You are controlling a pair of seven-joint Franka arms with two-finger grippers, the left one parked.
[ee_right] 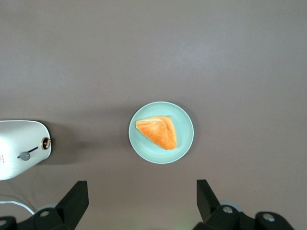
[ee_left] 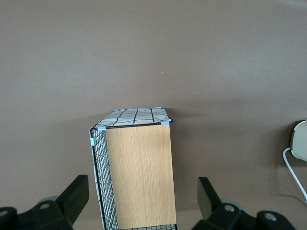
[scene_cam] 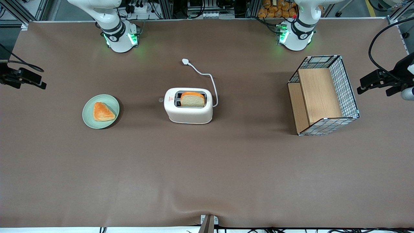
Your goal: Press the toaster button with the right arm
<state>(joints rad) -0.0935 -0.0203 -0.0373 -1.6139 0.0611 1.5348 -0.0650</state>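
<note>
Front view: toaster (scene_cam: 188,111) logo red, unreadable; tool (ee_right: 141,201) open above plate (ee_right: 184,143).

A brown table (scene_cam: 207,168) carries everything. Near its middle stands the toaster (scene_cam: 188,110), its white cord and plug (scene_cam: 185,61) trailing on the surface toward the arm bases. A green plate (scene_cam: 91,121) lies toward the working arm's end, a wire basket (scene_cam: 347,87) toward the parked arm's end. The gripper (ee_right: 142,201) hangs wide open, high above the plate.

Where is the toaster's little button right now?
The toaster button sticks out of the toaster's short end, facing the green plate. The open claw hangs high above that plate.
</note>
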